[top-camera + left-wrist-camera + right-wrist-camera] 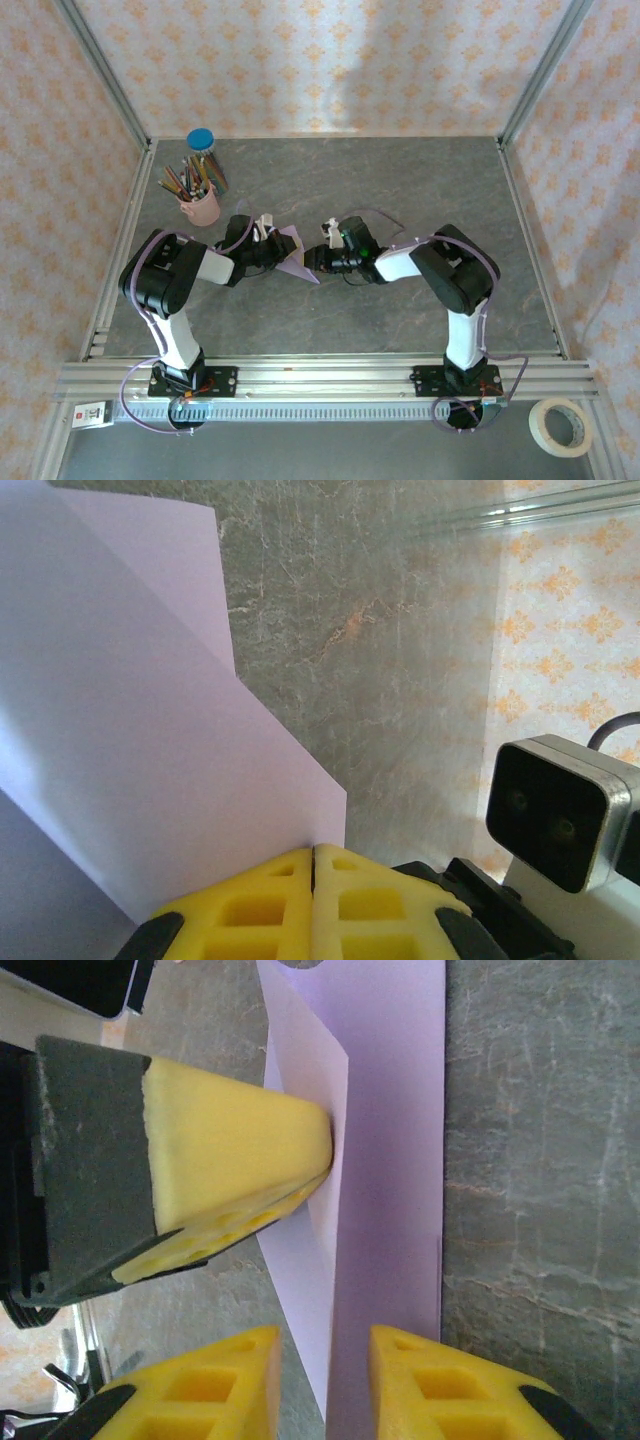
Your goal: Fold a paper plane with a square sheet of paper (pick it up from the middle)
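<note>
Orange-flowered walls (320, 60) box in a grey marbled worktop (400, 180). From above, both arms meet near the worktop's middle. A pink pencil cup (201, 207) stands toward the far left corner and a tape roll (560, 425) lies beyond the near right corner. Bare worktop spreads along the far and right edges.

The left wrist view shows the left gripper (313, 865) closed tight on a corner of the folded lilac sheet of paper (130, 730), with grey worktop beyond its slanted edges.

In the right wrist view the right gripper (325, 1380) stands narrowly parted. The sheet's edge runs between its fingers, and the left gripper's pads are clamped just beyond.
</note>
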`<action>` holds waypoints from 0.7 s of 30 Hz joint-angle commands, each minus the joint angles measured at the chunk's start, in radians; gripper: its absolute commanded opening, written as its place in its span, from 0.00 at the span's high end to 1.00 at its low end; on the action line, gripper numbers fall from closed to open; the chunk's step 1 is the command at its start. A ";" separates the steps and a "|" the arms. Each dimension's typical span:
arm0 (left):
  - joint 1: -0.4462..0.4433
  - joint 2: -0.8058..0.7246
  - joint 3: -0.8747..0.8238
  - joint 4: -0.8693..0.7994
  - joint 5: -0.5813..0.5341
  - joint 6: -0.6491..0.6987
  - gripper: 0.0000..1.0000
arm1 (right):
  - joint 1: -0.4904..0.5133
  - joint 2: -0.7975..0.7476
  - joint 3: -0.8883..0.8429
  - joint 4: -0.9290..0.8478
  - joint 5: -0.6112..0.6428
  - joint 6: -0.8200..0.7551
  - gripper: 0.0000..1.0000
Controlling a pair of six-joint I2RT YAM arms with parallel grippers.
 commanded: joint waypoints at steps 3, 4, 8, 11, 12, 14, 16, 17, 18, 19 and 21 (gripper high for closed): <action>0.001 0.006 0.020 -0.013 -0.018 0.023 0.93 | -0.005 -0.039 -0.006 -0.103 0.040 -0.095 0.70; 0.001 0.007 0.020 -0.013 -0.018 0.023 0.93 | -0.005 -0.039 -0.005 -0.107 0.041 -0.103 0.70; 0.001 0.006 0.020 -0.016 -0.020 0.021 0.93 | -0.002 -0.032 -0.001 -0.125 0.023 -0.125 0.70; 0.001 0.004 0.020 -0.021 -0.024 0.023 0.93 | 0.001 -0.028 0.002 -0.139 0.014 -0.143 0.70; 0.001 0.003 0.020 -0.022 -0.024 0.024 0.93 | 0.003 -0.027 0.004 -0.146 0.013 -0.148 0.70; 0.001 0.001 0.020 -0.026 -0.027 0.025 0.93 | 0.005 -0.029 0.003 -0.167 0.017 -0.165 0.70; 0.001 0.000 0.021 -0.027 -0.028 0.025 0.93 | 0.005 -0.035 -0.004 -0.178 0.021 -0.179 0.70; 0.002 -0.001 0.020 -0.029 -0.029 0.024 0.93 | 0.005 -0.042 -0.008 -0.184 0.020 -0.187 0.70; 0.001 -0.002 0.021 -0.030 -0.029 0.023 0.93 | 0.006 -0.050 -0.011 -0.189 0.024 -0.195 0.70; 0.001 -0.002 0.020 -0.030 -0.029 0.024 0.93 | 0.006 -0.062 -0.015 -0.194 0.030 -0.202 0.71; 0.001 -0.004 0.021 -0.030 -0.027 0.025 0.93 | 0.007 -0.081 -0.020 -0.206 0.045 -0.216 0.71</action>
